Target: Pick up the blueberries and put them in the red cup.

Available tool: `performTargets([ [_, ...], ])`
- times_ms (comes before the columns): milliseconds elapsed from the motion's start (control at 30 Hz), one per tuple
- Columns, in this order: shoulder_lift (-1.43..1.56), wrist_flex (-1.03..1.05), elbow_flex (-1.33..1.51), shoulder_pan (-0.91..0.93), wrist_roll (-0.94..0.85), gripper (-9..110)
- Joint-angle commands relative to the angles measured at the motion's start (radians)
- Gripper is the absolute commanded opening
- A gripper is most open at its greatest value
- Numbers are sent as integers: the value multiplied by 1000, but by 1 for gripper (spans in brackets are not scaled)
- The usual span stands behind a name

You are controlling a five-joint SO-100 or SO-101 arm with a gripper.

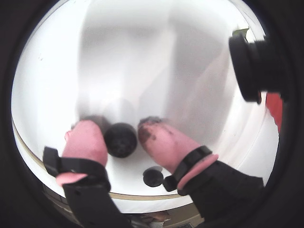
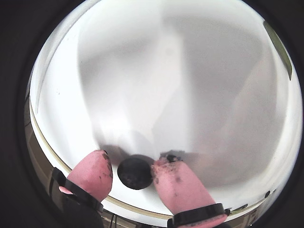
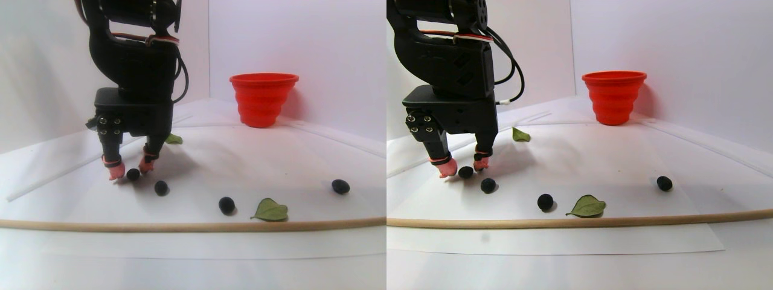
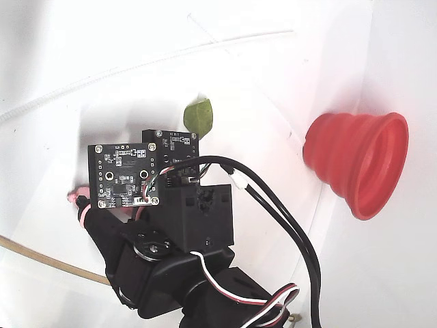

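Gripper (image 1: 120, 132) down on table, pink tips spread, berry (image 1: 120, 139) between them, not yet pinched. Cup (image 3: 263, 98) well apart. Risk: round berry squirts out as tips close.

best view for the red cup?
The stereo pair view: the red cup stands upright and unblocked at the back in both halves. The fixed view shows it whole but foreshortened. One wrist view catches only a red sliver at the right edge; the other shows none.

Pink-tipped pincer (image 1: 120, 130) open around a blueberry (image 1: 120, 139), second blueberry (image 1: 153, 176) nearer the camera, white surface (image 1: 142, 57)
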Motion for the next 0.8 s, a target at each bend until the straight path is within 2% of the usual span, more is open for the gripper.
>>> performTargets([
  [0, 9, -11, 3, -11, -17, 15],
  [767, 58, 75, 17, -20, -17, 14],
])
